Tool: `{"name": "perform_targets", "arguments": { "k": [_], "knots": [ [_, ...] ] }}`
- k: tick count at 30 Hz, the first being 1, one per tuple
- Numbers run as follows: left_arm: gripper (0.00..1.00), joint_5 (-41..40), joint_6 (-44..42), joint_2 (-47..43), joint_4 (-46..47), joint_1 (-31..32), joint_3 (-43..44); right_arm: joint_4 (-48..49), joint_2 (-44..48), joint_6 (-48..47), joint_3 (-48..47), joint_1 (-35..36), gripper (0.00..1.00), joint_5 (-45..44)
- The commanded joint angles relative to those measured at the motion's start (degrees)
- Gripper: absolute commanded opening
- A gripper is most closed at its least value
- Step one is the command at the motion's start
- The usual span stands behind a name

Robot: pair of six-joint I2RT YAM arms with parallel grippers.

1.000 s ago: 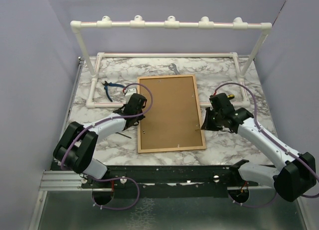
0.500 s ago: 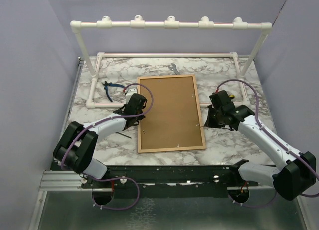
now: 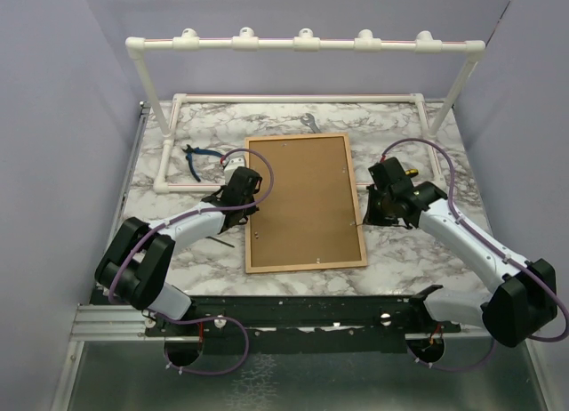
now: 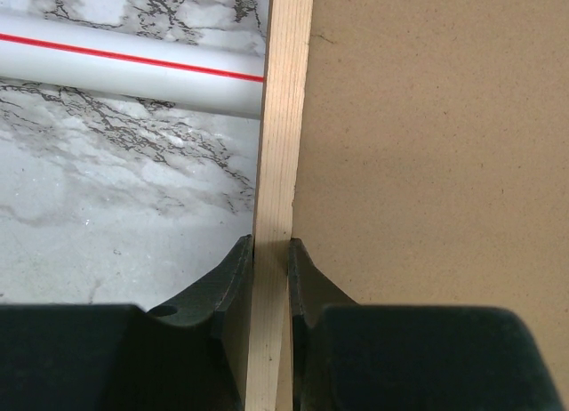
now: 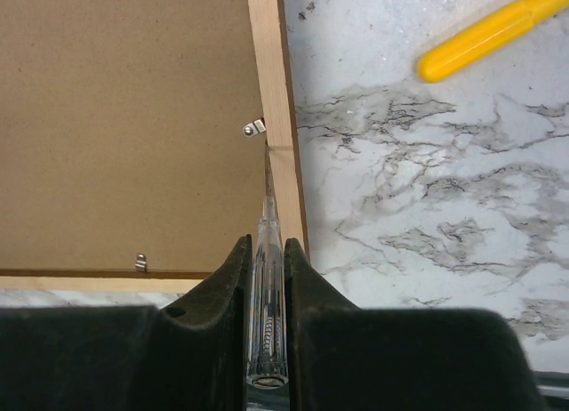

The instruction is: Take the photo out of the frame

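Observation:
The frame [image 3: 302, 202] lies face down on the marble table, its brown backing board [image 4: 427, 144] up. The photo is hidden under that board. My left gripper [image 4: 271, 251] is shut on the frame's left wooden border [image 4: 283, 117], about halfway along it [image 3: 252, 197]. My right gripper [image 5: 267, 251] is shut on a clear-handled screwdriver [image 5: 267, 295]. Its tip rests at the inner side of the frame's right border, just short of a small metal clip [image 5: 254, 127]. In the top view the right gripper [image 3: 366, 217] sits at the frame's right edge.
A white pipe rack [image 3: 302, 44] frames the back of the table. Blue-handled pliers [image 3: 197, 159] lie left of the frame, and a yellow-handled tool [image 5: 493, 28] lies to its right. Another clip [image 5: 140, 262] sits by the frame's near border. A small metal tool [image 3: 309, 121] lies behind the frame.
My right arm has shifted a little toward the back along the frame's right edge, still holding the screwdriver. The left arm and the frame have not moved.

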State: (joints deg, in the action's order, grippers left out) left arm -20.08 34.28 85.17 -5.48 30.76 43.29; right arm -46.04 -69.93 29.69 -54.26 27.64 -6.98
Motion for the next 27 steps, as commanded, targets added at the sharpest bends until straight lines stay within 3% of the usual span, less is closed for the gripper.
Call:
{"name": "perform_targets", "arguments": {
  "k": [1,27],
  "knots": [
    [0.0,-2.07,-0.62,-0.7,0.28,-0.44,0.48,0.39,-0.12,-1.13,-1.37,-0.13,0.01,-0.96],
    [0.0,-1.17,-2.03,-0.86,0.83,-0.35,0.35,3.45,-4.79,-3.16,-4.67,-0.13,0.01,-1.5]
  ]
}}
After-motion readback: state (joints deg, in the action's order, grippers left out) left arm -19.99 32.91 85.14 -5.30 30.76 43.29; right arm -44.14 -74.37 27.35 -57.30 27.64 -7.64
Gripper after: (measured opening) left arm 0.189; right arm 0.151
